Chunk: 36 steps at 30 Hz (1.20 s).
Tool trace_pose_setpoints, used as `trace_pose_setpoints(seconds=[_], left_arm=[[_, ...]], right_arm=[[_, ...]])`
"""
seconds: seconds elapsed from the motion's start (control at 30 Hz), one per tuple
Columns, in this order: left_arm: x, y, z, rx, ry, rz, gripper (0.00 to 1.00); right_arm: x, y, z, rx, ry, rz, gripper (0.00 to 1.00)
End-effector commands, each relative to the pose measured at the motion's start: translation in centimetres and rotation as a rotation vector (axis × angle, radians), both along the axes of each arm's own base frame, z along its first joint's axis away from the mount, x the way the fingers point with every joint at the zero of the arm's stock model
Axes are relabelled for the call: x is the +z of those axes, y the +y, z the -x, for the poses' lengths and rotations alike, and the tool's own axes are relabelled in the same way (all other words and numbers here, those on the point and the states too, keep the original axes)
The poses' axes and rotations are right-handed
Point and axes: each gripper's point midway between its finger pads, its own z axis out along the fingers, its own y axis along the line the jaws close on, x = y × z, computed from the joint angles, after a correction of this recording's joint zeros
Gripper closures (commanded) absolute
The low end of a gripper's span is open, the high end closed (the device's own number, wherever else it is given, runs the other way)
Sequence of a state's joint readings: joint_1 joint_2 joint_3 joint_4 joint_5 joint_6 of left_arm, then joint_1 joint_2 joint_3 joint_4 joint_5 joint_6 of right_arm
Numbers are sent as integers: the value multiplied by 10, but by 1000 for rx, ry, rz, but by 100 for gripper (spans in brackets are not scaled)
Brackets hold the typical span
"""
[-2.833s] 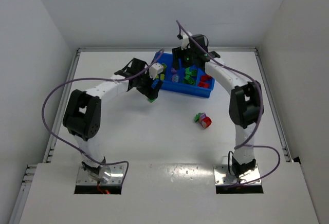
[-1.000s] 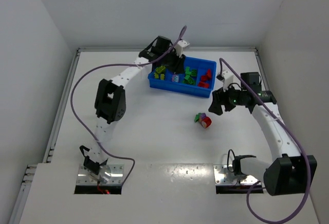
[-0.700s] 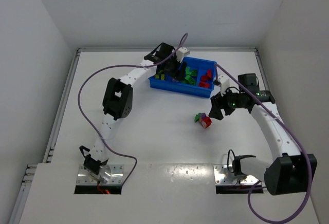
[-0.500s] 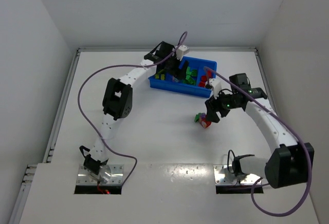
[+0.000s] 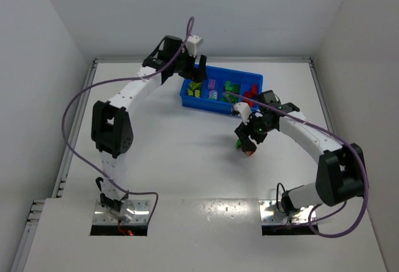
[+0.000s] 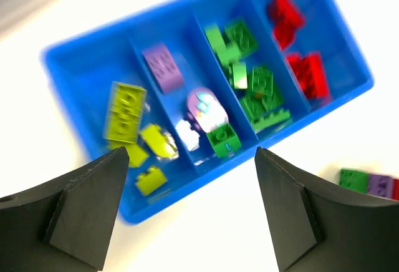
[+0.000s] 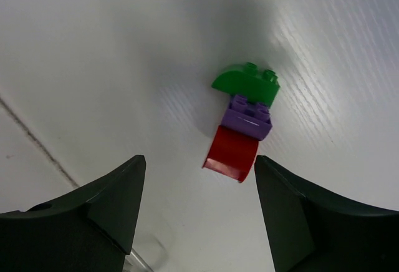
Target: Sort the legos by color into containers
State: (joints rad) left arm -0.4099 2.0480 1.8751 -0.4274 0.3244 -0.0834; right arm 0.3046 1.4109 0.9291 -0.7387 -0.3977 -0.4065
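Observation:
The blue tray (image 5: 215, 105) stands at the back, and its four compartments show in the left wrist view (image 6: 75, 72). They hold yellow bricks (image 6: 124, 113), a purple brick (image 6: 163, 66) with a green brick (image 6: 224, 138), green bricks (image 6: 249, 78), and red bricks (image 6: 299, 47). A green-purple-red stick (image 7: 242, 122) lies on the table and also shows in the top view (image 5: 249, 151). My right gripper (image 7: 199, 222) is open and empty just above the stick (image 5: 247, 136). My left gripper (image 6: 193, 222) is open and empty above the tray's left end (image 5: 199, 72).
White walls enclose the table on the left, back and right. The stick also shows at the lower right edge of the left wrist view (image 6: 368, 184), on bare table in front of the tray.
My left gripper has risen out of the tray and drawn back toward its left end. My right gripper has moved left and down over the stick on the table.

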Motion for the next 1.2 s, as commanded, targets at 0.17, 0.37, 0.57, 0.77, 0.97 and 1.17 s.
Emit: trace_pose_setpoints(seconds=[0.17, 0.37, 0.57, 0.77, 0.97, 1.17], left_arm=[[69, 30, 22, 50, -123, 73, 11], [65, 44, 25, 72, -115, 68, 11], [61, 52, 24, 94, -86, 115, 11], [41, 52, 35, 64, 1, 201, 11], [31, 39, 63, -5, 83, 334, 13], [30, 13, 130, -316, 158, 474, 14]], right_arm=[[-23, -16, -22, -70, -39, 127, 29], [-31, -14, -12, -54, -9, 130, 42], [-43, -16, 10, 0, 63, 144, 45], [-50, -18, 14, 8, 63, 147, 69], [-48, -18, 5, 35, 29, 155, 96], [-11, 0, -15, 80, -75, 41, 100]])
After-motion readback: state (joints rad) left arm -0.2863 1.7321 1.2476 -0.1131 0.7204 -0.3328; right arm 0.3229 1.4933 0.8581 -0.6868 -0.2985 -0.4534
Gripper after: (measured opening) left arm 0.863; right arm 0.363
